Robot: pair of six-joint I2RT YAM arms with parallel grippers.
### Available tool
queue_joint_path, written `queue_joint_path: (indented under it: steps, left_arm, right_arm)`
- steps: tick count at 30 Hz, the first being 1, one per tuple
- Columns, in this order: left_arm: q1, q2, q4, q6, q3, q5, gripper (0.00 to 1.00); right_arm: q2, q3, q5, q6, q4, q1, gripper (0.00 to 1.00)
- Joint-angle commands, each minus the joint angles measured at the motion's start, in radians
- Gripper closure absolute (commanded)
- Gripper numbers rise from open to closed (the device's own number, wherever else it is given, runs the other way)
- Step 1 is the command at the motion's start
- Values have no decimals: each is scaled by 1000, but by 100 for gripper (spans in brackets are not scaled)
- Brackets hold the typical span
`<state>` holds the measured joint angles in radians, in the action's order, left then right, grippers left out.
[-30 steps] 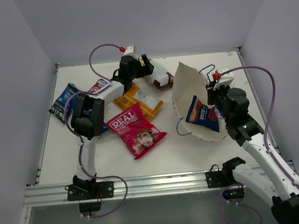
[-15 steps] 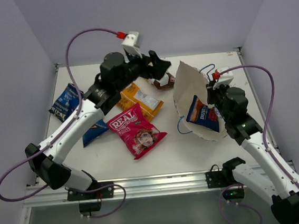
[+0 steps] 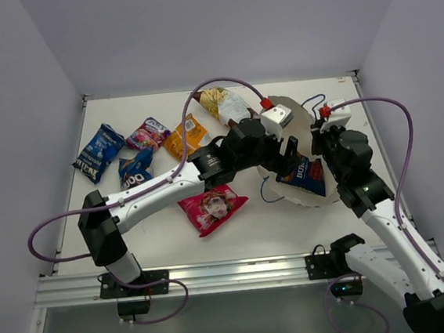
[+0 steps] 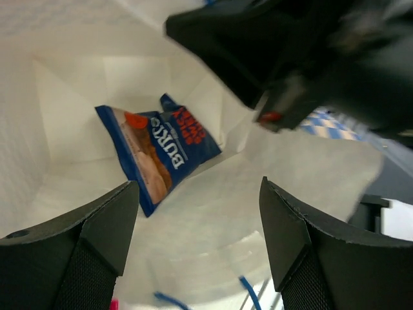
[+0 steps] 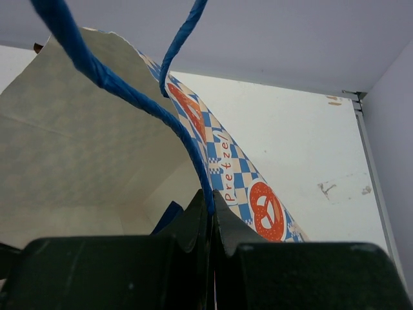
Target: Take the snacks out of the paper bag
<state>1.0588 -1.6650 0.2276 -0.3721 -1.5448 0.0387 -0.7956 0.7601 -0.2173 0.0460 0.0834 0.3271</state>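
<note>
**Bright, even light; left wrist view smeared**

I get soft, diffuse overhead light with only faint shadows. Ahead of the left gripper (image 4: 197,184) the paper bag (image 4: 77,97) interior glows almost washed out, the dark blue packet (image 4: 158,152) is slightly blurred, and the black mass (image 4: 335,58) above it is badly smeared.

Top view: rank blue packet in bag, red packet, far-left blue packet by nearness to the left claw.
1. Blue packet, inside the paper bag, by the left claw.
2. Red packet, table middle.
3. Far-left blue packet, left edge.

White table (image 3: 291,234)'s got the paper bag (image 3: 302,196) on the right and snacks (image 3: 136,168) scattered left of it (red packet (image 3: 212,207) nearest, yellow-white packet (image 3: 224,105) farthest).
</note>
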Motion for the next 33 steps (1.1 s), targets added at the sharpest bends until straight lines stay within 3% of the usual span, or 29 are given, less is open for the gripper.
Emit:
queue_joint_path:
  steps: [1, 13, 21, 25, 28, 29, 30, 33]
  left_arm:
    - [1, -33, 15, 36, -46, -77, 20]
    - [1, -275, 16, 55, -136, -223, 9]
    - [-10, -461, 0, 42, -247, -267, 10]
    - [-14, -509, 6, 30, -273, -258, 21]
    - [-16, -497, 9, 27, -267, -235, 43]
    - [-16, -468, 9, 27, -252, -227, 58]
    - [-16, -448, 9, 27, -244, -223, 66]
    - [-16, -354, 4, 27, -204, -201, 82]
  right_arm:
    - [41, 67, -24, 14, 42, 0, 100]
    - [75, 74, 65, 15, 59, 1, 100]
    - [75, 61, 108, 8, 55, 6, 100]
    - [68, 56, 110, 6, 50, 6, 100]
    - [68, 53, 101, 9, 49, 6, 100]
    - [68, 50, 98, 8, 47, 6, 100]
    - [68, 50, 92, 8, 46, 6, 100]
    - [64, 47, 61, 6, 42, 6, 100]
